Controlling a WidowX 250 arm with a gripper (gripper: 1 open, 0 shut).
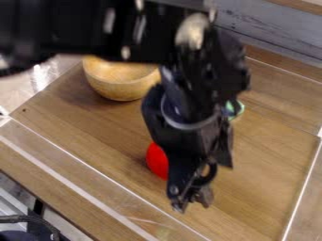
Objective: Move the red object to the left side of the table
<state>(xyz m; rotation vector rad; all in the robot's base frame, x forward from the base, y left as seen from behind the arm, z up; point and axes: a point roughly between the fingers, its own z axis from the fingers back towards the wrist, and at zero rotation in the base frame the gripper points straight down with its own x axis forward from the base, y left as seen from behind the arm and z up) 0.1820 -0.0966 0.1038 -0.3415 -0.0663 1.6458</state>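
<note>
The red object (154,158) lies on the brown wood-grain table (75,132), near its front middle. Only its left part shows; the arm covers the rest and the stem. My black gripper (193,192) points down just right of and in front of the red object, its fingertips low over the tabletop. Motion blur smears the fingers, so I cannot tell how far apart they stand or whether they touch the red object.
A wooden bowl (116,79) stands at the back left, partly behind the arm. A sliver of the light green block (233,107) shows at the arm's right edge. Low clear acrylic walls (63,174) edge the table.
</note>
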